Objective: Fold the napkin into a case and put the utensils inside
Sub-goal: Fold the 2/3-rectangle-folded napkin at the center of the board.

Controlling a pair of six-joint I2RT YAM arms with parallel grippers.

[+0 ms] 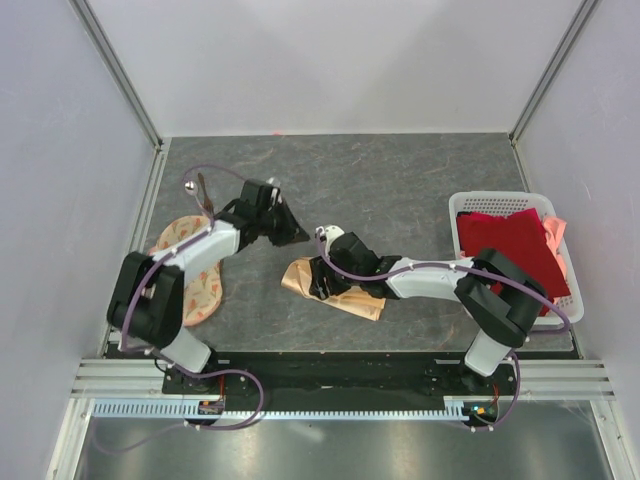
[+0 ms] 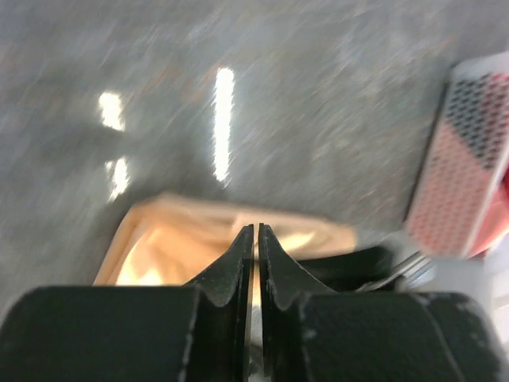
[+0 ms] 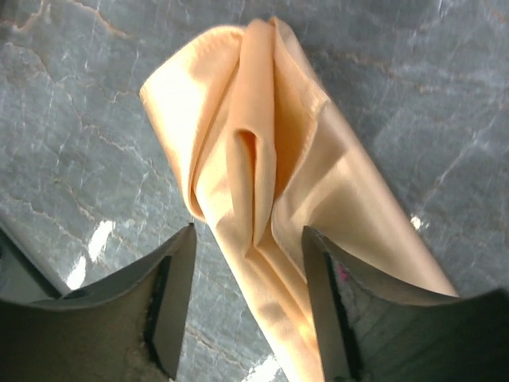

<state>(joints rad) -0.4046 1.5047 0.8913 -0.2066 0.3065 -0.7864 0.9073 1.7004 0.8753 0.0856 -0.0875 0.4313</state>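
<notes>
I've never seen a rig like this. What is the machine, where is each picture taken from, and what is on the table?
It is two robot arms bolted at the near edge of a grey table, each ending in a two-finger gripper. The wide picture looks down from above; the other two come from a camera on each wrist. On the table lie a folded peach napkin, a printed cream cloth, a spoon with a dark stick beside it, and a white basket holding red cloth. The right gripper stands open astride the napkin. The left gripper, blurred, has its fingers almost together and holds nothing visible.
</notes>
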